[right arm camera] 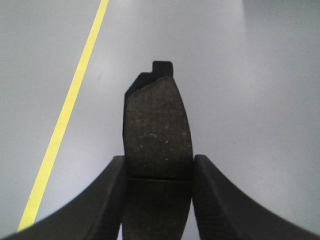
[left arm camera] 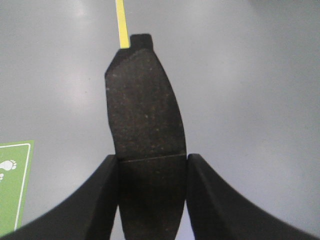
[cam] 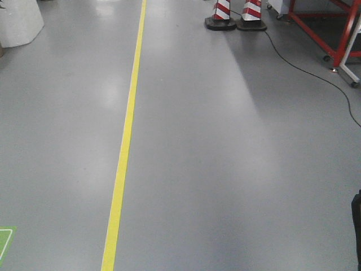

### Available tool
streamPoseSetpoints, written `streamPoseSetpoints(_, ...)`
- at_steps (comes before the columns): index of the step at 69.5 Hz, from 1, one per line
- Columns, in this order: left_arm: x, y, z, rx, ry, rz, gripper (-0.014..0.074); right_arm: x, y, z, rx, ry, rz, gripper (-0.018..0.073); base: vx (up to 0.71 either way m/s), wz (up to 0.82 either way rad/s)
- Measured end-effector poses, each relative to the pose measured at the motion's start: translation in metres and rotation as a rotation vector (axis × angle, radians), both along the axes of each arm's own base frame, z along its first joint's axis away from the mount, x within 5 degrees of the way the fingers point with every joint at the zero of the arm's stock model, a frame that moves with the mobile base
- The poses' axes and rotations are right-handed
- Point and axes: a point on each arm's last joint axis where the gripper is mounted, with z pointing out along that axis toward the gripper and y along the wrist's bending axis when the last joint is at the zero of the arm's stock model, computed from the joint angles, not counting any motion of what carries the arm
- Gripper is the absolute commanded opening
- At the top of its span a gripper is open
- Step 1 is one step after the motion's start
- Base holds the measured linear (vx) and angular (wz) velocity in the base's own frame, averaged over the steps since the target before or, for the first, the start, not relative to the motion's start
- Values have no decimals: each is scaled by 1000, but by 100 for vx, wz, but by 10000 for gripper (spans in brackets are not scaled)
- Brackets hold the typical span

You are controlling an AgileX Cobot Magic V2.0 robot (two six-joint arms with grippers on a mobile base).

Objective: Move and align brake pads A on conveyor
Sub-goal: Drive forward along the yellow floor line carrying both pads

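Glossy grey floor (cam: 237, 169), soft overhead glare. Yellow line (cam: 125, 147) runs lengthwise, left of centre. Two red-white striped cones (cam: 220, 17) far end, red steel frame (cam: 330, 25) on casters at right, black cable (cam: 304, 70) beside it. Green floor sticker (cam: 4, 240) bottom-left.

My left gripper (left arm camera: 152, 162): two matte black fingers (left arm camera: 85, 205), broad, curving in from the lower corners. My right gripper (right arm camera: 159, 162): same black pair, faint fine ribbing on the one at lower right.

Even overhead light fills the room; the grey floor (cam: 225, 169) shows pale glare patches and faint, soft shadows below the cones (cam: 224, 8). Wrist views are softer: left brake pad (left arm camera: 145, 110) and right brake pad (right arm camera: 159, 130) look grainy, perhaps slightly unfocused.
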Motion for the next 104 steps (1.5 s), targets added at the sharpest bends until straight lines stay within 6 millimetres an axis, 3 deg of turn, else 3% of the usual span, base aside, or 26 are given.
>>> streamPoseSetpoints(36,0,0,0,0,0,0,174,0,0,0,0,0,0,188,24,8)
streamPoseSetpoints(104,0,0,0,0,0,0,174,0,0,0,0,0,0,188,44,0)
